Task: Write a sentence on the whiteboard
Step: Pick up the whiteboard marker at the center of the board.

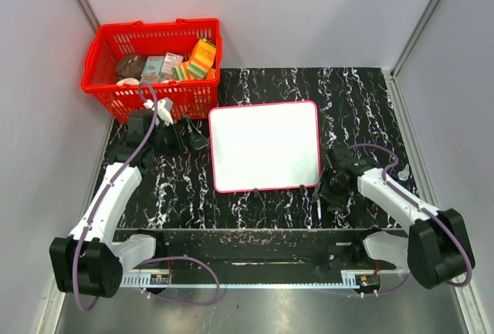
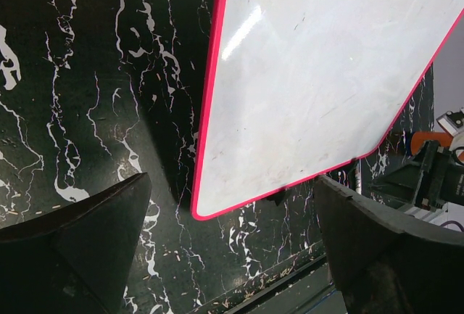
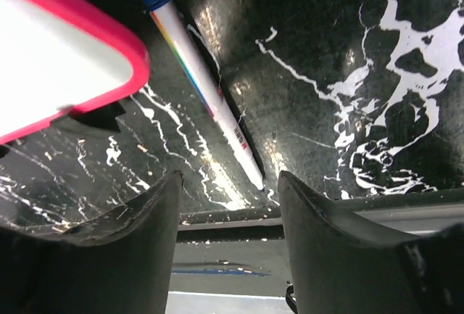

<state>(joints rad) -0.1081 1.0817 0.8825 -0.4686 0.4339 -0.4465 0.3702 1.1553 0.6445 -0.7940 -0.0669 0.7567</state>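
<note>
The whiteboard (image 1: pixel 265 146) lies flat in the middle of the black marbled table, white with a thin red frame; no sentence shows on it. Its near corner fills the left wrist view (image 2: pixel 312 75) and a red corner shows in the right wrist view (image 3: pixel 65 60). A white marker with a blue cap (image 3: pixel 206 93) lies on the table just right of the board's near right corner (image 1: pixel 319 209). My right gripper (image 3: pixel 230 180) hovers over the marker's rear end, its jaws apart and not touching it. My left gripper (image 2: pixel 232 205) stands wide open and holds nothing, left of the board (image 1: pixel 193 135).
A red basket (image 1: pixel 108 48) holding several packets stands at the back left, close behind my left gripper. A metal rail (image 1: pixel 247 261) runs along the near table edge. Grey walls close in the left, back and right sides.
</note>
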